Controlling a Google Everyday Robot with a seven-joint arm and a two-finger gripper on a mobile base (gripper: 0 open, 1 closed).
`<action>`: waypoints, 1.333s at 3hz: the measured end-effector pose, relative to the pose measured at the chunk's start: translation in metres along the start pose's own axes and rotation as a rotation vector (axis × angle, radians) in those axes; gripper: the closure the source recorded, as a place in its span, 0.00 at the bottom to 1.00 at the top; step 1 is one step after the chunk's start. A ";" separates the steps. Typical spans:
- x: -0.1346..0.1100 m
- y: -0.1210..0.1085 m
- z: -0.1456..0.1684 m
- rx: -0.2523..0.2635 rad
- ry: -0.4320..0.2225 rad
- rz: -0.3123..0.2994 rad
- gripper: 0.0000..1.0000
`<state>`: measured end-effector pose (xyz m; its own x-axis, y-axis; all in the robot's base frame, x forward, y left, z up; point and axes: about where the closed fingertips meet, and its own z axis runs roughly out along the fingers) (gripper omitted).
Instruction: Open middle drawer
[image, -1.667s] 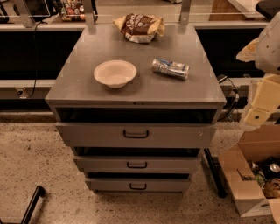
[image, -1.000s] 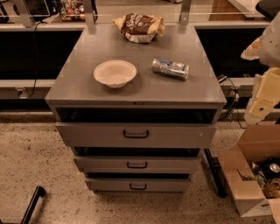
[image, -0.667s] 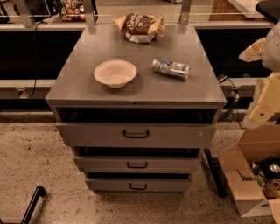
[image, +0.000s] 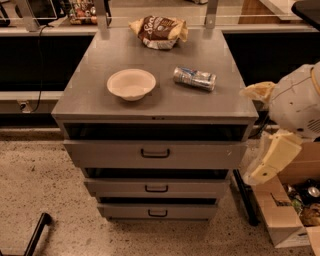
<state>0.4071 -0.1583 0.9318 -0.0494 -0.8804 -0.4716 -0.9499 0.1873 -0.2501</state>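
The gripper (image: 271, 151) hung at the right side of the cabinet (image: 85, 100), beside the drawer fronts and apart from them. It touched no handle and held nothing. It was fully open. Above it sat the arm's rounded white housing (image: 299, 100), level with the cabinet top, with a cream part slanting down and left from it towards the floor.

The middle drawer (image: 200, 189) lay between the top drawer (image: 100, 154) and the bottom drawer (image: 125, 212), its small black handle (image: 156, 188) at the centre of its front. A dark gap showed above each front, and none of the middle drawer's inside was visible.

On the cabinet top stood a bowl (image: 131, 84), with a can (image: 194, 78) lying on its side to its right and a snack bag (image: 158, 31) at the back edge. A cardboard box (image: 280, 215) sat on the floor below the gripper.
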 end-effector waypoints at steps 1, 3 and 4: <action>-0.003 0.000 -0.004 -0.001 -0.013 -0.004 0.00; 0.012 0.046 0.094 -0.072 -0.313 0.055 0.00; 0.025 0.095 0.160 -0.100 -0.511 0.145 0.00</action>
<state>0.3647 -0.0929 0.7609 -0.0492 -0.5200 -0.8527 -0.9706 0.2263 -0.0820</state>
